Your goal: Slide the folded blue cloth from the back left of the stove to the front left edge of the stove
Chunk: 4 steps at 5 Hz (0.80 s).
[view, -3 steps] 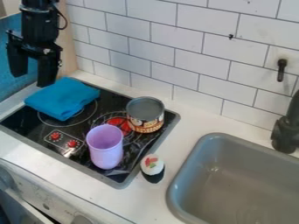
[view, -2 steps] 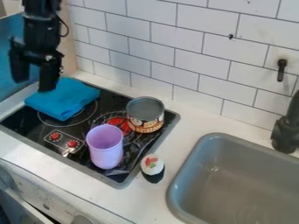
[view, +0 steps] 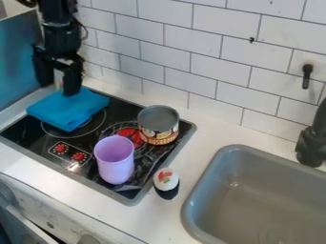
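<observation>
Gripper (view: 58, 90) at folded blue cloth (view: 66, 112), fingers (view: 72, 83) wide apart, empty between (whether they touch the cloth, I cannot tell), can (view: 158, 126) and purple cup (view: 115, 162) lower right of them.

I can't make out any words or numbers from here; the can (view: 158, 125) at the stove's (view: 30, 136) far right carries lettering on its label (view: 159, 137), too small to read.

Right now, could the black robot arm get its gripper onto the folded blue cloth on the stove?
Probably yes: the black two-finger gripper hangs open over the back of the folded blue cloth, and nothing lies on top of it.
</observation>
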Available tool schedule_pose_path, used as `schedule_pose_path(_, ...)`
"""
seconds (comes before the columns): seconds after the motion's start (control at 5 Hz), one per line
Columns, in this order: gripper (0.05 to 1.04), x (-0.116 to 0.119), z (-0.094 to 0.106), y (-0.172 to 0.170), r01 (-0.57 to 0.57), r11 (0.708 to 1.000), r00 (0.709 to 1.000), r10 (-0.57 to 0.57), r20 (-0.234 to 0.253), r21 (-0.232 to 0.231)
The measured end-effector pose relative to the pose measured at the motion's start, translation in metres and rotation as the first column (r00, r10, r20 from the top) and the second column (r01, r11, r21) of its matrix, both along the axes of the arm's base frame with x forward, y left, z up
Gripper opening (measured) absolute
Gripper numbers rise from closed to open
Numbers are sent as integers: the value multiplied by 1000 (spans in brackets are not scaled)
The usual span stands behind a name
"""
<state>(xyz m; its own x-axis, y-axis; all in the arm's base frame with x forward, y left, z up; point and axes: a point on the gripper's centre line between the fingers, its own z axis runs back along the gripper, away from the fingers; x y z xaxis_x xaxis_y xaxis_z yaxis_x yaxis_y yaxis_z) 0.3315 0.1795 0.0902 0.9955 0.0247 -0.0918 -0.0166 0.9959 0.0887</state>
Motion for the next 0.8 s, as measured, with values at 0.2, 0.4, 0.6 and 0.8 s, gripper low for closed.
schedule_pose_path(0.2, 1001, 16, -10, 2, 21, 1000, 999, -20, 47, -20)
schedule_pose_path(0.4, 1001, 25, -23, 12, 22, 997, 995, -16, 97, -68)
schedule_pose_path(0.6, 1001, 27, -33, 23, 15, 996, 992, -5, 123, -88)
schedule_pose_path(0.8, 1001, 24, -49, 22, -18, 997, 991, 27, 128, -74)
